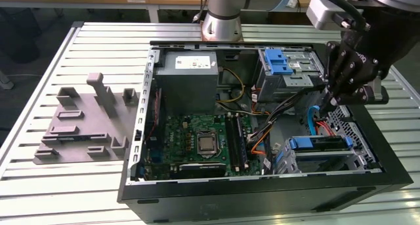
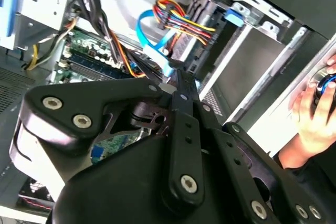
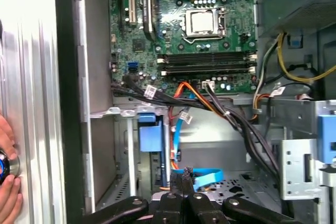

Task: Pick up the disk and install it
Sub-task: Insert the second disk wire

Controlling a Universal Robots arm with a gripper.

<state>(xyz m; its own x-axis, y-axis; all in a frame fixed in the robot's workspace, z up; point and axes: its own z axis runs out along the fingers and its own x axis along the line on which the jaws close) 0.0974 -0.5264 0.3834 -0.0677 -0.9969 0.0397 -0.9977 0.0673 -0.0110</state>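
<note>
The disk, silver with a blue bracket, lies in the drive bay at the case's near corner on the exterior view's right. Its blue bracket end also shows in the first wrist view. My gripper hangs inside the open computer case, a little above and behind that bay. Its black fingers are shut together with nothing of the disk between them. In both wrist views the fingertips sit right beside a flat light-blue data cable; whether they touch it I cannot tell.
Cable bundles cross the case around the gripper. A grey power supply box and an upper drive cage with a blue latch stand at the back. A grey fixture plate lies on the exterior view's left. A person's hand rests outside the case wall.
</note>
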